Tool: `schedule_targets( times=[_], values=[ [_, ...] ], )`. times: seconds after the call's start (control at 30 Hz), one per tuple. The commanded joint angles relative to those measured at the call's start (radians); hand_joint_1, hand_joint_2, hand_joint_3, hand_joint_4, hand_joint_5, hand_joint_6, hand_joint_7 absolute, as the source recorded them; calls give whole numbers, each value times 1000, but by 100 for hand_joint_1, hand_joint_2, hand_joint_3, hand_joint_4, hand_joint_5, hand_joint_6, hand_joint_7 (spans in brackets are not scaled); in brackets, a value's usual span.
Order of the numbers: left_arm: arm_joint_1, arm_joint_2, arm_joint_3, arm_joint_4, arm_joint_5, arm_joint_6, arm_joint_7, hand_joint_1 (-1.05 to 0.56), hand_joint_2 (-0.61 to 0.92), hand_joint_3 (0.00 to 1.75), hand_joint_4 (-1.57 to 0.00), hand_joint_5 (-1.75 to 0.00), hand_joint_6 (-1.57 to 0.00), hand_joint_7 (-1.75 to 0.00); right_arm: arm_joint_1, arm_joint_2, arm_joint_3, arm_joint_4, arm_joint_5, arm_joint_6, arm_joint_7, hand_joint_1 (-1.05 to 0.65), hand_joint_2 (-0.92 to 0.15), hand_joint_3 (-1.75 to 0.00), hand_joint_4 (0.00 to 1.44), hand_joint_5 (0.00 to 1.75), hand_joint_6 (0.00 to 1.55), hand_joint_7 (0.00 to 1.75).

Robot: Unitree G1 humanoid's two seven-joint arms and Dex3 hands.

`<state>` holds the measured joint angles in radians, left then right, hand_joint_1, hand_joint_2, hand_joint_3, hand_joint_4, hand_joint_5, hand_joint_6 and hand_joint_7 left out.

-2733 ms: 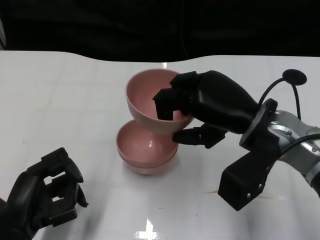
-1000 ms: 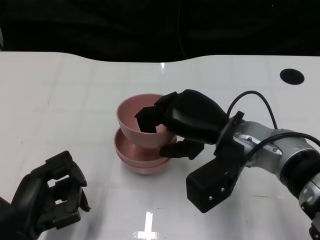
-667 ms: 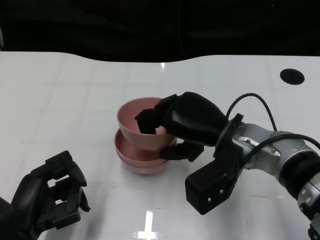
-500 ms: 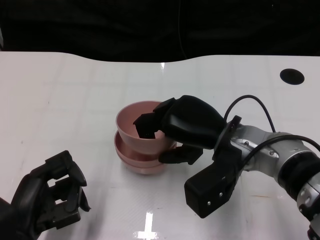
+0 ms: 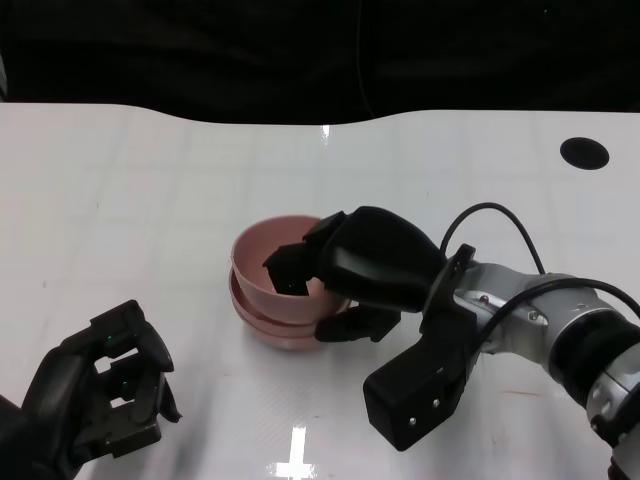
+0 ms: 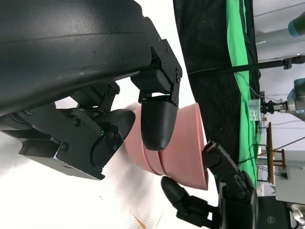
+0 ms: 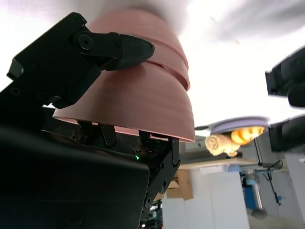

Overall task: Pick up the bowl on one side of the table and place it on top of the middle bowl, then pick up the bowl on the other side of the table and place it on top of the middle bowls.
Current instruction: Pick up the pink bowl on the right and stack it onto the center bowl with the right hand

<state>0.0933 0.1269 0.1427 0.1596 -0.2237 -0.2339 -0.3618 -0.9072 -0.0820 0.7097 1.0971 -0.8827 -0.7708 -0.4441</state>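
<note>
A glossy white bench (image 5: 150,190) stretches out in front of me, with a black backdrop behind its far edge and a small round black disc (image 5: 584,152) lying on it at the far right.

Near the middle of the bench stands a stack of smooth pink plastic bowls. My right robot hand (image 5: 345,270), black and many-fingered at the end of a silver forearm, grasps the top pink bowl (image 5: 262,255) at its right rim: some fingers (image 5: 285,268) reach over the rim into the bowl and another presses the outer wall lower down. This bowl sits nested in the lower pink bowls (image 5: 270,328), whose rims show as bands just beneath it. From the right wrist view the same bowl's (image 7: 138,102) wall fills the picture between my fingers.

My left robot hand (image 5: 95,395) is at the near left of the bench, well apart from the stack, holding nothing, with its fingers curled inward. The left wrist view shows the stacked bowls (image 6: 176,152) beyond those fingers (image 6: 159,121).
</note>
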Motion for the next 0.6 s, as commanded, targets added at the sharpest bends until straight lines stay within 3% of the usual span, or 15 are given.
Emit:
schedule_targets(
  times=[0.03,0.23,0.33,0.4,0.5,0.53,0.6],
  values=[
    [7,5,3,-14,-3,1,7,3,63,125,-85,-175,-67,-175,-9,7,7,18,-3,-2,-18,-38,-74,-75,90,175,61,175],
    [2,2,1,-8,1,-8,9,5,63,125,-85,-175,-68,-175,-7,13,7,36,-3,-1,-22,-39,-77,-72,87,175,59,172],
    [3,1,0,-15,1,-2,10,6,64,125,-85,-175,-68,-175,-2,14,-5,41,19,-5,17,-42,-84,-54,78,168,60,144],
    [3,1,0,-17,-2,2,6,7,65,125,-85,-175,-67,-175,2,14,-16,42,43,-5,74,-47,-90,-41,75,137,69,98],
    [-2,-1,2,-7,-11,-2,-2,6,65,124,-85,-175,-67,-175,0,2,-6,30,47,24,173,-58,-92,-36,60,53,65,28],
    [-2,-2,2,-6,-14,-2,-3,6,66,124,-85,-175,-67,-175,-2,-3,4,24,36,36,196,-67,-92,-37,41,24,50,11],
    [-1,-4,1,-11,-19,5,-1,6,66,124,-85,-175,-67,-175,-5,-11,17,12,20,55,223,-76,-92,-41,21,6,33,3]
  ],
)
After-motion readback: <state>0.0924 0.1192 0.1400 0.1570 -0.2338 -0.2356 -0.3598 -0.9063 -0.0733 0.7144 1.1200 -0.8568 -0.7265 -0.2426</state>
